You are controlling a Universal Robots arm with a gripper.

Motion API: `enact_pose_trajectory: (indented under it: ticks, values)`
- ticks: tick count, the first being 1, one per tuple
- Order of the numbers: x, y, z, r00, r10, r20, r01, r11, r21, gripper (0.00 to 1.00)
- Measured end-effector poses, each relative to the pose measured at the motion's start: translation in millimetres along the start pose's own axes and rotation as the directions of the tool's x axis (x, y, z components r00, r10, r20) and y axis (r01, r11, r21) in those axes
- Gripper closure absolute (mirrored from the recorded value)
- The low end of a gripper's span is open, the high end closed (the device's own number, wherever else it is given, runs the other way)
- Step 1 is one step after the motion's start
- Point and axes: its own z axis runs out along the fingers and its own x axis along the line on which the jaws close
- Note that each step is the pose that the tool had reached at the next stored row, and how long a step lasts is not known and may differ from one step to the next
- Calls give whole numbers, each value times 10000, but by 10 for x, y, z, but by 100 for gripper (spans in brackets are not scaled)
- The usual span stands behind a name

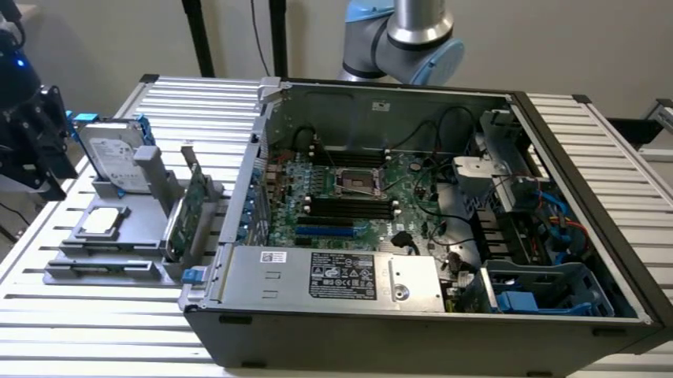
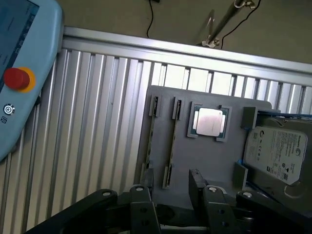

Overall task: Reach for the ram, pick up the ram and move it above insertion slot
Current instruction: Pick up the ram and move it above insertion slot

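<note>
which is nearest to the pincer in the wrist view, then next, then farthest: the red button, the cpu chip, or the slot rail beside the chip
1. slot rail: its end reaches the open pincer.
2. cpu chip: beside the rail, further along the grey tray.
3. red button: off the tray, on the blue pendant.

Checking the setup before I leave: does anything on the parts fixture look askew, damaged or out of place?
Nothing stands out. The hard drive stands upright in the gray fixture, the processor chip lies flat in its pocket, and the gripper hangs open above it.
</note>
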Motion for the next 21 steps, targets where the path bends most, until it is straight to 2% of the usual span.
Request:
enact_pose_trajectory:
  ticks: [21]
  values:
    - [136, 7, 381, 10000, -1, 22, 1, 10000, 15, 58]
